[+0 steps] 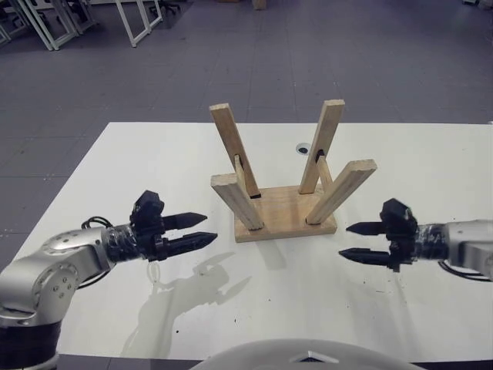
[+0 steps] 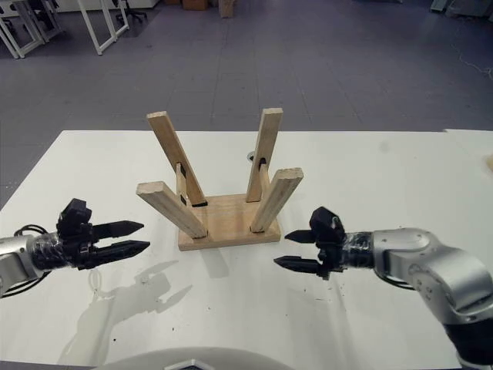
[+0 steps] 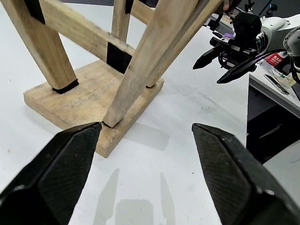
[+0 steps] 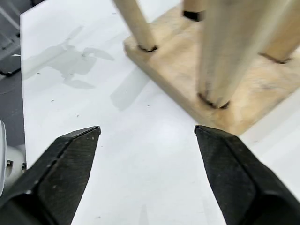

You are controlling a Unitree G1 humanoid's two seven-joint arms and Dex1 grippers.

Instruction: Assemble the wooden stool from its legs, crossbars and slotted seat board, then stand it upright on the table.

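The wooden stool stands upside down mid-table, its seat board (image 1: 283, 218) flat on the white table (image 1: 370, 308) and its legs (image 1: 234, 149) splaying upward, joined by short crossbars (image 1: 243, 176). My left gripper (image 1: 202, 230) hovers open just left of the board, fingers pointing at it, nothing held. My right gripper (image 1: 352, 240) is open just right of the board, also empty and aimed at it. In the left wrist view the board (image 3: 89, 101) lies ahead and to the left, with the right gripper (image 3: 216, 60) beyond. The right wrist view shows the board (image 4: 211, 70) close ahead.
A small round hole (image 1: 303, 148) sits in the table behind the stool. A cable (image 1: 91, 224) trails by my left arm. Bare table stretches in front of the stool and to both sides; white frames (image 1: 139, 15) stand on the floor far behind.
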